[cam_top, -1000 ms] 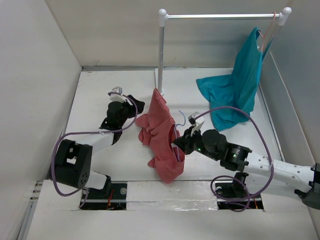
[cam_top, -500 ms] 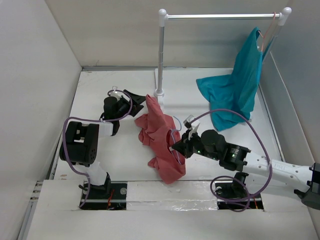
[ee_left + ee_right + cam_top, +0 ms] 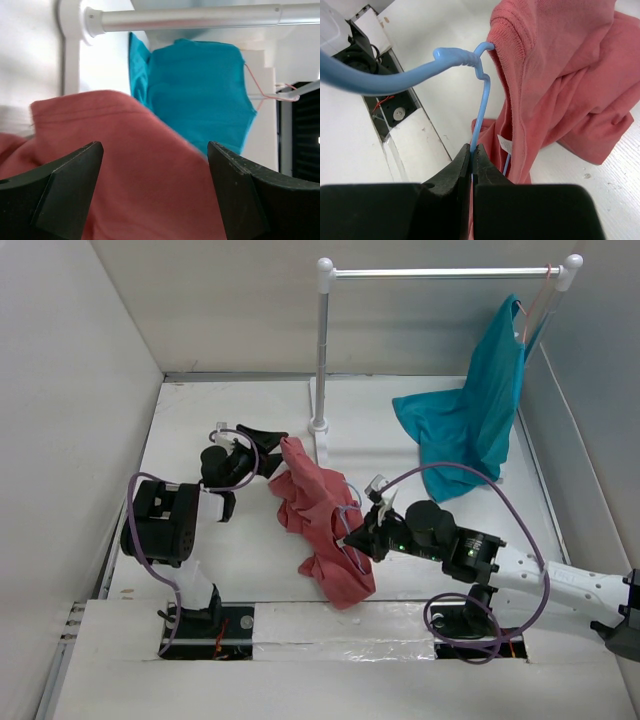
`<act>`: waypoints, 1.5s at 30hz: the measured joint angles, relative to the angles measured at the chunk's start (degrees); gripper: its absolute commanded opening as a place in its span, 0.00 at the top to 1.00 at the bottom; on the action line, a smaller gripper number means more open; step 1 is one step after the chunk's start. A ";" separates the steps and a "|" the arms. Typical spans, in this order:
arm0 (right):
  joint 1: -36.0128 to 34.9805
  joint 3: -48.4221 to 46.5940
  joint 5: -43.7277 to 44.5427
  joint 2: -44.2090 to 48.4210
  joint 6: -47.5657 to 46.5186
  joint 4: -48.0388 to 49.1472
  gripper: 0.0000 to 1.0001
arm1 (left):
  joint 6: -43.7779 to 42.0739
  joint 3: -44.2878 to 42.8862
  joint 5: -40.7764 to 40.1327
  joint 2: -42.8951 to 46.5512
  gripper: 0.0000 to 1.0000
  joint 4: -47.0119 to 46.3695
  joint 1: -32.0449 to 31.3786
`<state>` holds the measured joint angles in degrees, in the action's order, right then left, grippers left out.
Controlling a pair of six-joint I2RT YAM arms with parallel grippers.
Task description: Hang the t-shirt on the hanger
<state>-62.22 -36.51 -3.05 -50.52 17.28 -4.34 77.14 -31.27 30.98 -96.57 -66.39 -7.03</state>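
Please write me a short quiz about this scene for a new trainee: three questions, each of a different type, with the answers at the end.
1. True or false: the right hand is shut on the wire of the hanger.
2. What colour is the garment hanging from the rail? A red, B teal, C white.
3. Fill the gap: the fingers of the left hand, near the red t-shirt, stand ___ (open or shut).
Key: 1 true; 2 B; 3 open.
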 measured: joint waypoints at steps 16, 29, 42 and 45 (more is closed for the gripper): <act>0.00 0.00 -1.68 -2.14 -0.42 1.79 1.00 | 4.83 -6.47 5.31 -5.64 1.00 -5.88 -1.51; 0.00 0.00 1.03 1.84 0.44 -1.42 1.00 | 6.73 -3.58 3.89 -7.52 1.00 -7.21 6.05; 0.00 -1.09 6.67 6.45 3.30 -10.82 1.00 | -6.14 -8.96 -4.81 4.24 1.00 8.02 8.09; 0.00 -3.34 7.56 7.30 3.78 -14.05 1.00 | -8.96 -9.09 -7.43 8.46 1.00 12.17 9.55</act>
<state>-62.22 -39.86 4.51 -43.22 21.06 -18.39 68.18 -40.36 23.55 -88.12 -54.22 2.52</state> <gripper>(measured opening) 0.033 0.006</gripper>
